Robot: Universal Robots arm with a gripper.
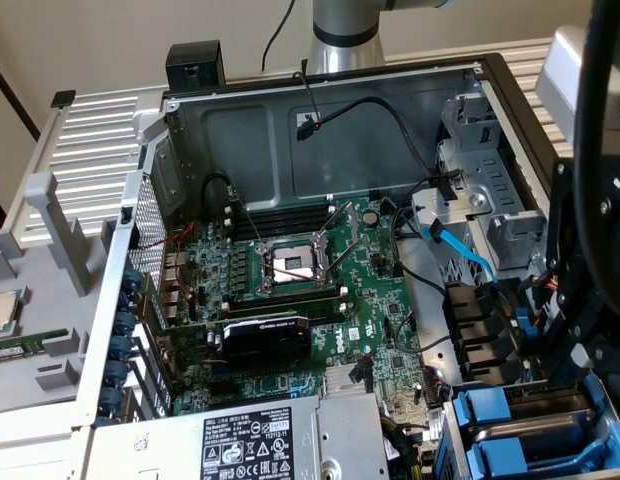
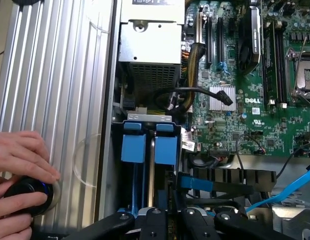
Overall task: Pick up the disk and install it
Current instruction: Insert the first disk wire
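Observation:
The disk [image 2: 165, 148] stands on edge in the drive bay, its bright blue carrier end facing the power supply, right beside a look-alike blue-framed drive [image 2: 133, 146]. In the wrist view my gripper [image 2: 171, 216] sits at the disk's far end, its black fingers [image 2: 155, 219] not shut on the disk. In the exterior view the disk [image 1: 485, 410] shows at the lower right of the open case, under my dark arm [image 1: 595, 300].
A person's hand [image 2: 20, 165] rests on a black knob [image 2: 29, 194] on the ribbed panel outside the case. The grey power supply [image 2: 151, 47], the motherboard [image 1: 300, 290], blue and black cables [image 1: 470, 262] and the metal drive cage [image 1: 490, 190] crowd the bay.

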